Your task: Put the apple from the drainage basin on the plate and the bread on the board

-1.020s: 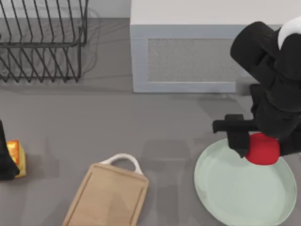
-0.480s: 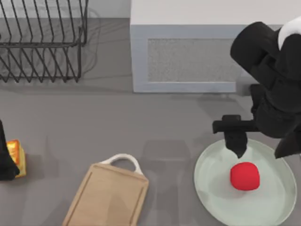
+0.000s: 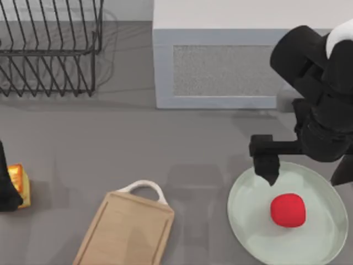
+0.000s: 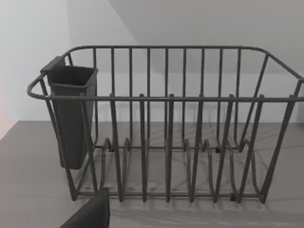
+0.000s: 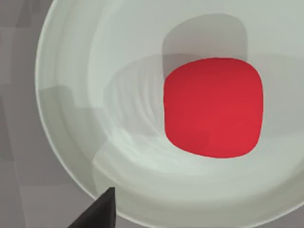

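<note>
Bread (image 3: 16, 185) sits right beside your left gripper (image 3: 5, 190), whose grip you cannot tell; board (image 3: 124, 232) lies rightward.

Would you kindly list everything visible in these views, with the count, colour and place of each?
apple: one, bright red, lying on the plate, free of any grip.
plate: one, pale green, table's lower right.
bread: one, orange-brown top, far left edge, beside the left arm.
board: one, light-brown wood with a white loop handle, lower centre-left, bare.
dish rack: one, dark wire, upper left.
white and grey microwave: one, upper centre.
table: one, grey.
left gripper: black, left edge.
right gripper: black, fingers open, above the plate's far rim.
</note>
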